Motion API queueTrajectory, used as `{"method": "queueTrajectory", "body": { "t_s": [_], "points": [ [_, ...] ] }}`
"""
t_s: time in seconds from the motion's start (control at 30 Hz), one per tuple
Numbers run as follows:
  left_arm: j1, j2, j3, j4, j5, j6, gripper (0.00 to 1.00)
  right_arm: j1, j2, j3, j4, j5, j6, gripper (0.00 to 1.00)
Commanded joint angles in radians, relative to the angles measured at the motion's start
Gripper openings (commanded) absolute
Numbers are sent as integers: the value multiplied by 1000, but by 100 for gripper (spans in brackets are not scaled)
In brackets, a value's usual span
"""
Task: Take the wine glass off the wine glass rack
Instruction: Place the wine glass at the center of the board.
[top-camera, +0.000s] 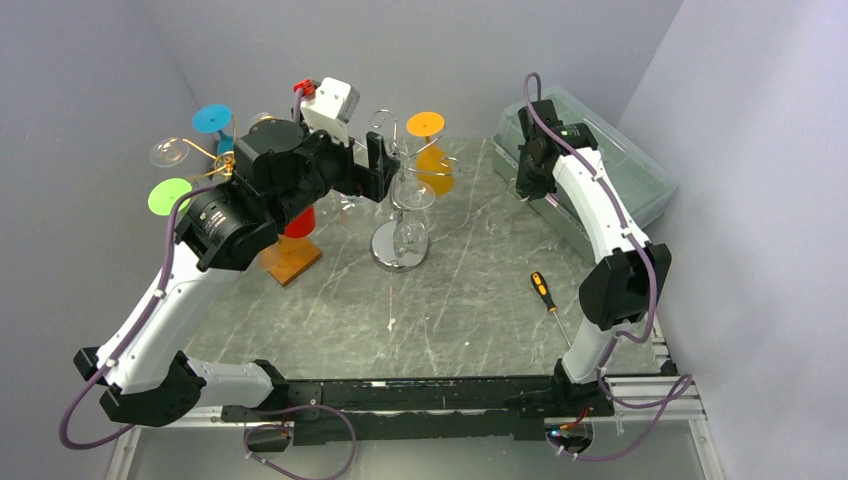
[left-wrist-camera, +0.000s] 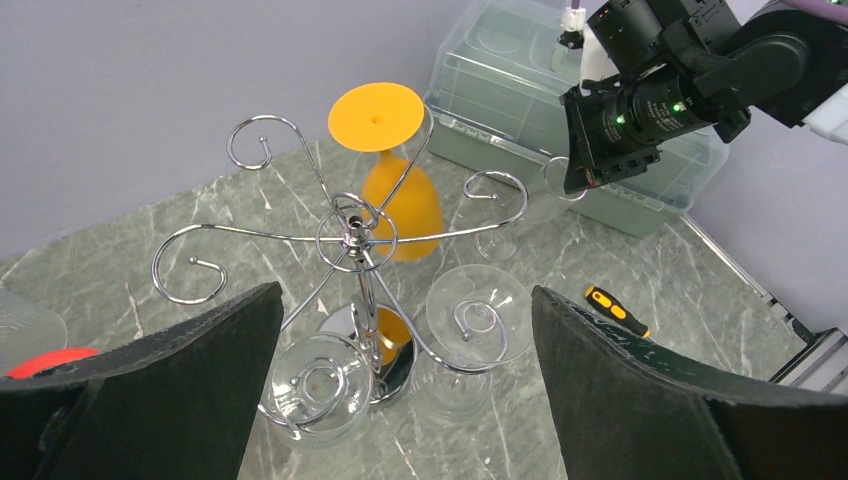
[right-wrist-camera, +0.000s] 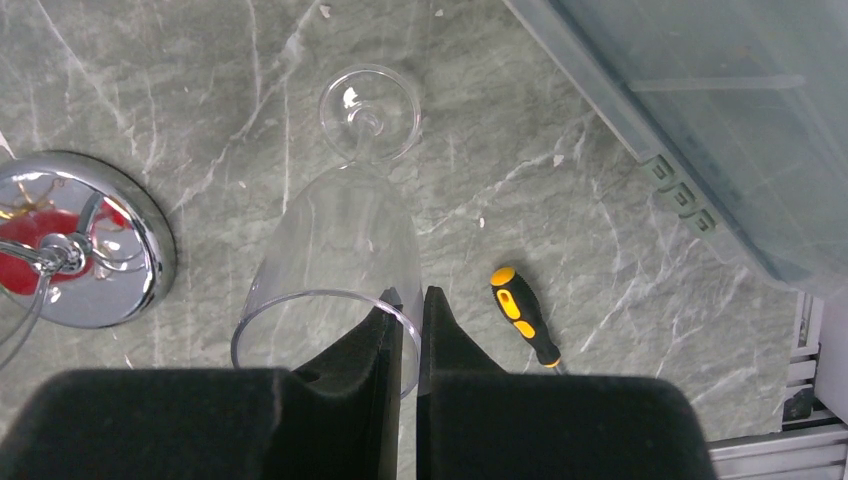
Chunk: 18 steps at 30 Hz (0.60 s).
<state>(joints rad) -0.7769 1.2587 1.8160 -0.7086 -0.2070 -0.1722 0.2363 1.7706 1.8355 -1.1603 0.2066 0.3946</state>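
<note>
The chrome wine glass rack (top-camera: 400, 205) stands mid-table on a round base. An orange glass (left-wrist-camera: 400, 200) and two clear glasses (left-wrist-camera: 315, 385) (left-wrist-camera: 478, 315) hang upside down from its hooks (left-wrist-camera: 355, 235). My left gripper (left-wrist-camera: 405, 390) hovers just above the rack, open wide with nothing between its fingers (left-wrist-camera: 150, 400). To the right of the rack, my right gripper (right-wrist-camera: 410, 310) is shut on the rim of a clear wine glass (right-wrist-camera: 340, 240). That glass is upright, one finger inside its bowl and one outside, with its foot (right-wrist-camera: 370, 110) low over the table.
A yellow-and-black screwdriver (top-camera: 543, 292) lies right of centre. A lidded clear plastic box (top-camera: 610, 175) fills the back right. At the left stands a second rack with blue (top-camera: 212, 118), green and red glasses, on a wooden base (top-camera: 292, 258).
</note>
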Motion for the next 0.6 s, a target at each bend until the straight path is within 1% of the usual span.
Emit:
{"method": "queueTrajectory", "body": {
  "t_s": [0.0, 0.13, 0.37, 0.5, 0.57],
  "points": [
    [-3, -27, -7, 18, -2, 17, 99, -5, 9, 36, -7, -16, -16, 0],
    [-4, -24, -17, 24, -2, 15, 99, -5, 16, 38, -7, -7, -16, 1],
    [-2, -13, -18, 15, -7, 10, 99, -4, 23, 49, -3, -6, -16, 22],
    [-4, -15, -26, 18, -8, 9, 99, -1, 21, 65, 5, -13, -9, 29],
    [-4, -13, -30, 18, -8, 8, 99, 3, 23, 78, 7, -13, -6, 31]
  ]
}}
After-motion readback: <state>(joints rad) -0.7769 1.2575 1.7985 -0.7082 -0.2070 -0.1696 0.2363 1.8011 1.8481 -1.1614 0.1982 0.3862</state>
